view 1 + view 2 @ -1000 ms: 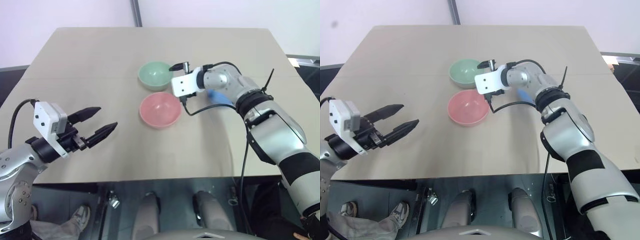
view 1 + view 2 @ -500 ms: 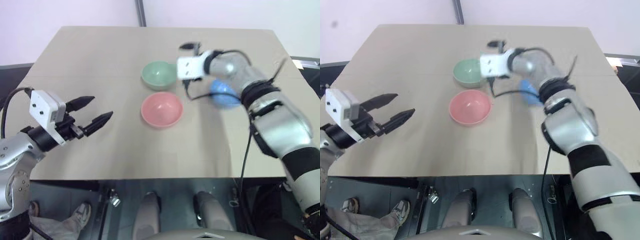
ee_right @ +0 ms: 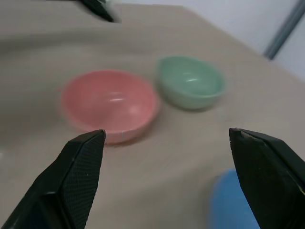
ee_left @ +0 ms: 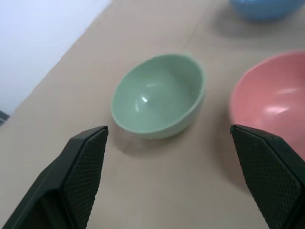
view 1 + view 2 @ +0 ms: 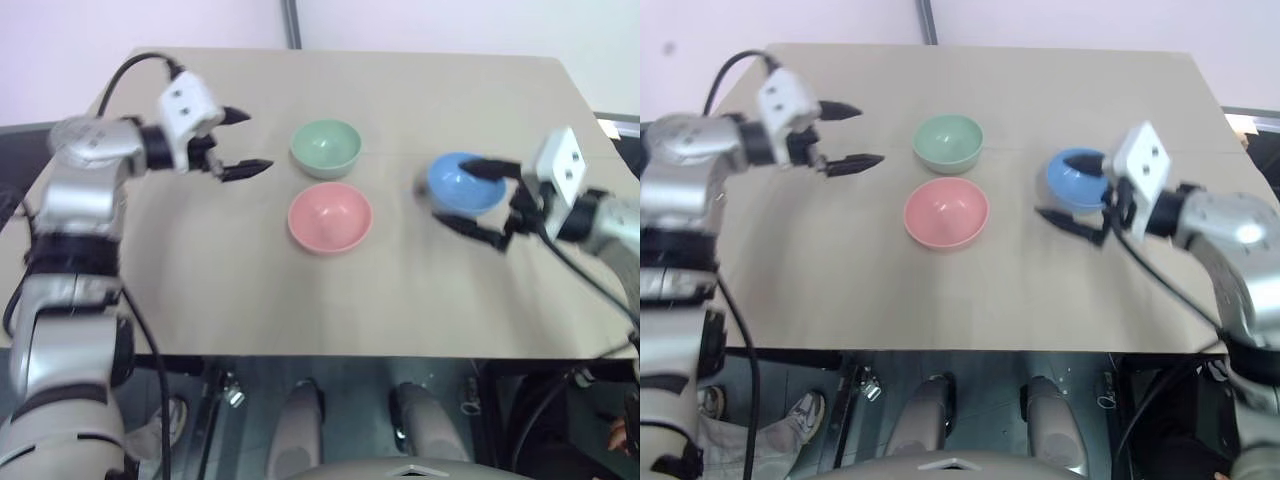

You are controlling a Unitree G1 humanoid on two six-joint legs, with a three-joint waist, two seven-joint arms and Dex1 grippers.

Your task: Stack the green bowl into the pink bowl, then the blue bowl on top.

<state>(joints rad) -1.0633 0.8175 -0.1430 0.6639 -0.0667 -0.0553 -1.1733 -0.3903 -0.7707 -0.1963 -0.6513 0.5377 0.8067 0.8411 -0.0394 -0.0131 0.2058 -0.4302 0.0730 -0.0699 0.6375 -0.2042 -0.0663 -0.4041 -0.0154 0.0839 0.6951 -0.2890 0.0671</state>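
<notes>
On the tan table (image 5: pixel 250 270), the pink bowl (image 5: pixel 330 218) sat nearest the robot, close to the middle of the tabletop, upright and empty. At about two o'clock from it, well apart, stood the blue bowl (image 5: pixel 466 184), also upright.

The right gripper (image 5: pixel 470 197) hung over the table at roughly three o'clock from the pink bowl, pointing toward nine o'clock. Its two black fingers (image 5: pixel 484 169) stood spread wide with the blue bowl's near side lying between them in the head views; whether either finger touched the bowl could not be told, and nothing was clamped.

Just beyond the pink bowl, at twelve o'clock from it and near but not touching, rested the green bowl (image 5: pixel 325 148), open side up and empty. In the left wrist view the green bowl (image 4: pixel 159 95) lay ahead, between the two fingertips, with the pink bowl just beside it.

The left gripper (image 5: pixel 246 142) hovered at nine o'clock from the green bowl, apart from it, aimed toward three o'clock. Its fingers (image 5: pixel 247 168) were parted wide and held nothing.
</notes>
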